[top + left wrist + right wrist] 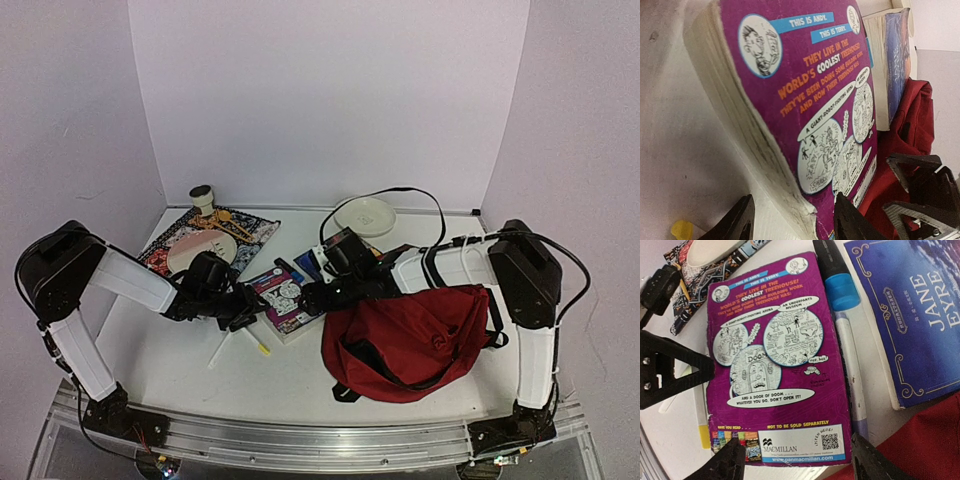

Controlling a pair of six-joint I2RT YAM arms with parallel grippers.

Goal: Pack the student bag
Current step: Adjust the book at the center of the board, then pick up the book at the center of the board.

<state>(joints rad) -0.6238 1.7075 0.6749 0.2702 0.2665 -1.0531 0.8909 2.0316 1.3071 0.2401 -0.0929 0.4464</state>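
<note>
The dark-red student bag (415,340) lies at the front right, slumped on the table; it also shows in the left wrist view (907,130) and the right wrist view (925,445). A purple paperback (283,298) lies left of it. My left gripper (247,306) is open, its jaws astride the book's near corner (790,125). My right gripper (316,297) is open, its jaws astride the book's bottom edge (785,365) from the bag side. Neither gripper's fingers visibly press on the book.
A blue Jane Eyre book (915,315) and a marker with a blue band (840,290) lie beside the purple book. A white pen with a yellow end (250,340) lies in front. A patterned mat with a plate (203,248), a cup (203,197) and a white dish (365,215) stand behind.
</note>
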